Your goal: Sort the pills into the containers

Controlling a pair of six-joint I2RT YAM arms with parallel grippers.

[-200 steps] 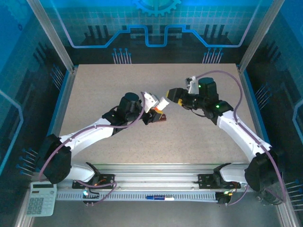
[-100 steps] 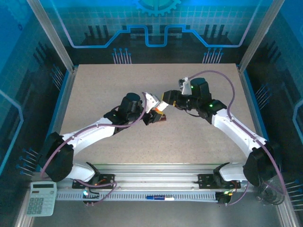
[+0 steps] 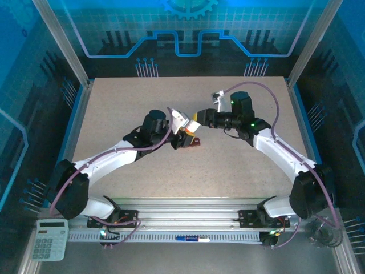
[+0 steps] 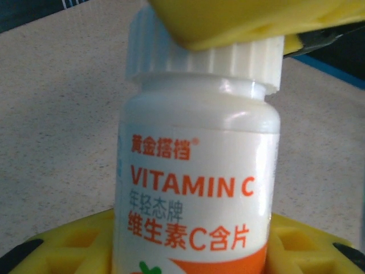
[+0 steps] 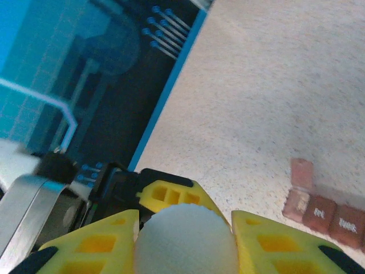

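Near the middle of the table [image 3: 228, 171], lying flat on the speckled surface: the dark reddish-brown containers strip [image 3: 193, 143], compartments in a row, close under the left gripper [image 3: 183, 132]. Just beyond and raised off the table, left jaws closed on the body of a white Vitamin C bottle [image 4: 197, 188]. Farther on, reaching in from the right, the right gripper [image 3: 197, 119], yellow jaws clamped around the ribbed white cap [image 5: 185, 240].

The bottle [image 4: 197, 188] has a label printed in orange: 黄金搭档 at the top, then VITAMIN C. Grey 年轻态牌 sits beneath, with orange 维生素C含片 under that. The containers [image 5: 328, 214] carry short white lettering on their lids, too blurred to read.
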